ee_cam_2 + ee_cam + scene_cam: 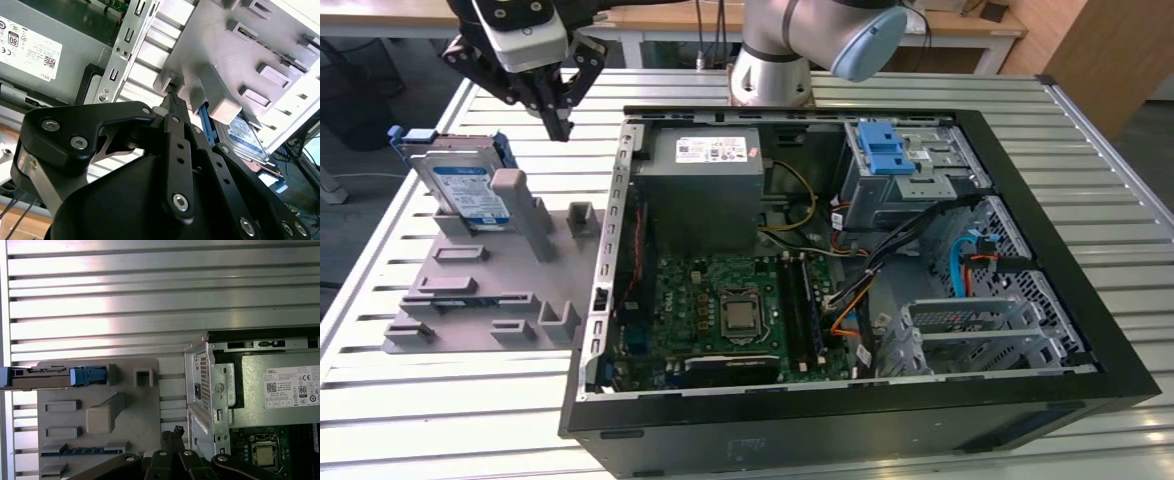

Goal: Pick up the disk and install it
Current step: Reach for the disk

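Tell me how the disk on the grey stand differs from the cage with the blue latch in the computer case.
The disk stands on edge in the grey stand, outside the computer case; the cage sits inside it. The disk is a thin slab with a blue-and-white label; the cage is a boxy frame. Blue plastic frames the disk's edges but forms a latch atop the cage. Both are silver with blue plastic.
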Controlling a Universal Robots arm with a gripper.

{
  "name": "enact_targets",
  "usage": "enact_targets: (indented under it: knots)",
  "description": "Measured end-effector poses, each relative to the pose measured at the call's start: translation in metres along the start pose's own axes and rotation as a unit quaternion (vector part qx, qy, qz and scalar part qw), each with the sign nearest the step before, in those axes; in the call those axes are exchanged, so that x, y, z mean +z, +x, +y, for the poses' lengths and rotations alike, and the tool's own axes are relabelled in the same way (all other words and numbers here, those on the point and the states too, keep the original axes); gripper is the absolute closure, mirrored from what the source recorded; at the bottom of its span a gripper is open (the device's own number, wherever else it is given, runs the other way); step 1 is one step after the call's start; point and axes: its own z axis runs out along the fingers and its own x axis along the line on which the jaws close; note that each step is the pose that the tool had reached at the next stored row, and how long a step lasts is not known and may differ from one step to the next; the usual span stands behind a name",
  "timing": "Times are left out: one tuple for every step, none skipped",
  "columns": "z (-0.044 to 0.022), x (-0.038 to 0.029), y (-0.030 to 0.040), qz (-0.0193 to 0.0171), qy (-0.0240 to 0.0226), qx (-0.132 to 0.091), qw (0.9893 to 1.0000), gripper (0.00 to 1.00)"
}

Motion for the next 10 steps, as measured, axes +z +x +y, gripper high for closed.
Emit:
enact_targets:
  knots:
    - [0.0000,0.0000,0.0000,0.0000,-0.0003,0.000,1.0000,0.89]
    - [0.0000,0.0000,0.0000,0.0000,-0.0003,0.000,1.0000,0.89]
    - [0.0000,0.0000,0.0000,0.0000,-0.0003,0.000,1.0000,0.89]
    - [0.0000,0.0000,0.0000,0.0000,-0.0004,0.000,1.0000,0.89]
    - [0.0000,0.0000,0.0000,0.0000,-0.0004,0.000,1.0000,0.89]
    - [0.0000,0.0000,0.0001,0.0000,-0.0004,0.000,1.0000,0.89]
    - [-0.0001,0.0000,0.0004,0.0000,-0.0004,0.000,1.0000,0.89]
    - [-0.0001,0.0000,0.0008,0.0000,-0.0004,0.000,1.0000,0.89]
    - [-0.0001,0.0000,0.0011,0.0000,-0.0004,0.000,1.0000,0.89]
    - [-0.0001,0.0000,0.0015,0.0000,-0.0004,0.000,1.0000,0.89]
